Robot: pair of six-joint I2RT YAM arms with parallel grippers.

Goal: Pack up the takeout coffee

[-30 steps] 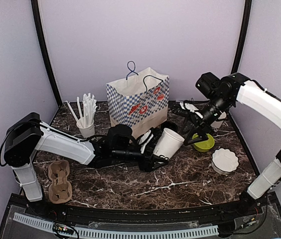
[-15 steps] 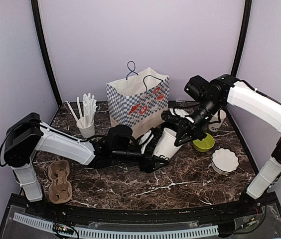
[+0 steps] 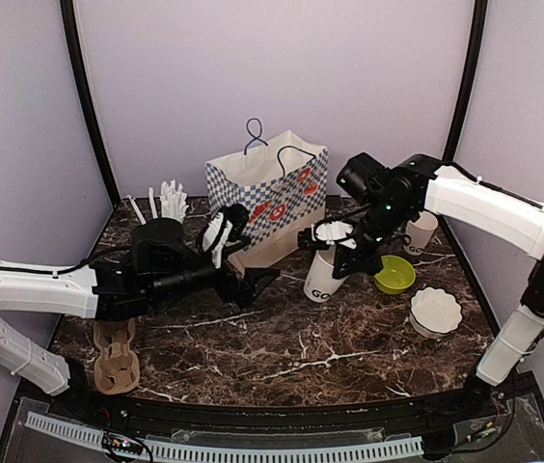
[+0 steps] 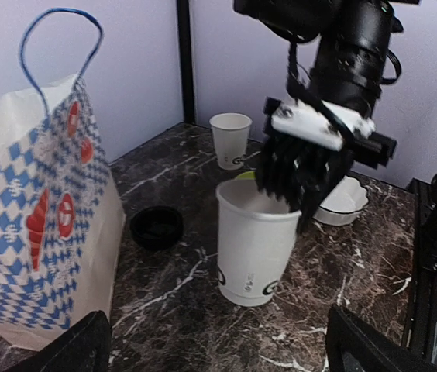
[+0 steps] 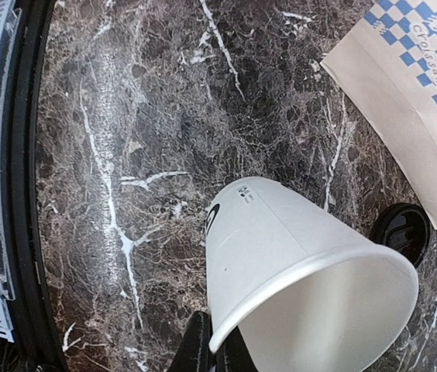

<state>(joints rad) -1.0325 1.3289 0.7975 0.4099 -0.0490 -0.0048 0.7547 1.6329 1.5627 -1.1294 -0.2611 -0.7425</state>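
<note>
1. The handover is done. My left tool (image 3: pixel 253 282), which gripped the cup a second ago, has let go and backed away; its jaws stand wide and empty.
2. My right tool (image 4: pixel 300 203) has closed and now pinches the rim of the takeout cup (image 4: pixel 256 248).
3. That cup hangs directly below the right tool, upright where it was tilted before. Its base is clear of the worktop (image 3: pixel 349 357), and it wears no lid.
4. A black lid (image 4: pixel 156 227) lies flat between the right tool and the checked paper bag (image 4: pixel 32 232). I judge it goes on before packing.
5. The second cup (image 4: pixel 230 139) stands beyond the right tool, also unlidded. The green bowl (image 3: pixel 394 277) crowds the held cup on the side away from the left tool.
</note>
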